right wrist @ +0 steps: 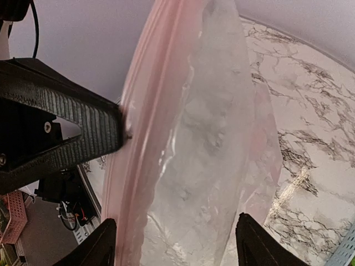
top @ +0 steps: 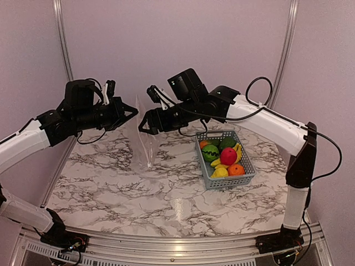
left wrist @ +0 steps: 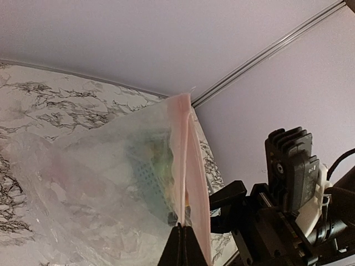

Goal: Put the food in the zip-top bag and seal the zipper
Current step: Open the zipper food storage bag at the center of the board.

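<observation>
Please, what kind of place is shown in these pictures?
Probably a robot test booth in a laboratory, not a real kitchen: plain lilac walls held by metal frame rails, a marble-patterned table, and plastic toy food in a grey basket.

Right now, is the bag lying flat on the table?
No, the zip-top bag hangs upright, pinched at its top edge by the left gripper.
</observation>
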Controlling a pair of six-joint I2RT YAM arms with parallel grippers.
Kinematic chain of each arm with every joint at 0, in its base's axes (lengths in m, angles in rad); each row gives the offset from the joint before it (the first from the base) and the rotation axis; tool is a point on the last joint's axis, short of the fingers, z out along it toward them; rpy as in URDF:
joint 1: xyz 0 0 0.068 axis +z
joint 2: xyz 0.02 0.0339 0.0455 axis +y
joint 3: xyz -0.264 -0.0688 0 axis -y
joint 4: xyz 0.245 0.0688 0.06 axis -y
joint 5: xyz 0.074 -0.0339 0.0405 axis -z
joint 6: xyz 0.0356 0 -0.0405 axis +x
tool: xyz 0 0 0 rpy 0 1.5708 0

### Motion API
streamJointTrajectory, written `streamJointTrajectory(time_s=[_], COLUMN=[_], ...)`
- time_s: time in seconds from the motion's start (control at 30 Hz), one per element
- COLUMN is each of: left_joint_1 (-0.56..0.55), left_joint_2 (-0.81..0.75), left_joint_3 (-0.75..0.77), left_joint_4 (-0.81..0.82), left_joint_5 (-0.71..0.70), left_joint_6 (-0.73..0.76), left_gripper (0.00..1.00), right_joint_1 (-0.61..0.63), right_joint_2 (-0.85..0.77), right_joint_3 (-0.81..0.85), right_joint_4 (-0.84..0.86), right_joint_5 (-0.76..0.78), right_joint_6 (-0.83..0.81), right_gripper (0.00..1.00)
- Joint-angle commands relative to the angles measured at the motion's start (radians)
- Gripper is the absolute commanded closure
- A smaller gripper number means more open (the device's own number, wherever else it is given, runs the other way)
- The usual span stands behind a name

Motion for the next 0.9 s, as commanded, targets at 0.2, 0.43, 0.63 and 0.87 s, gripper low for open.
streamJointTrajectory(time_s=[0.2, 0.43, 0.63, 0.87], left_joint_1=[-0.034, -0.071, -0.162, -0.235], left_joint_2=[0.033, 0.065, 0.124, 0.192], left_joint_3=[0.053, 0.074, 0.108, 0.167], left_joint_4=[-0.053, -0.153, -0.158, -0.185], left_joint_5=[-0.049, -0.144, -0.303, -0.394], left_joint_6=[0.039, 0.072, 0.009, -0.082], left_gripper=[1.0, 1.0, 0.56, 0.5], right_joint_1=[-0.005, -0.03, -0.02, -0.01], right_joint_2=[-0.049, -0.075, -0.07, -0.048], right_joint_3=[-0.009, -0.1, -0.131, -0.091], right_joint_4=[-0.06, -0.048, 0.038, 0.02], right_joint_5=[0.25, 0.274, 0.239, 0.288], right_joint_6=[0.069, 0.083, 0.084, 0.085], right_gripper=[0.51, 1.0, 1.0, 1.0])
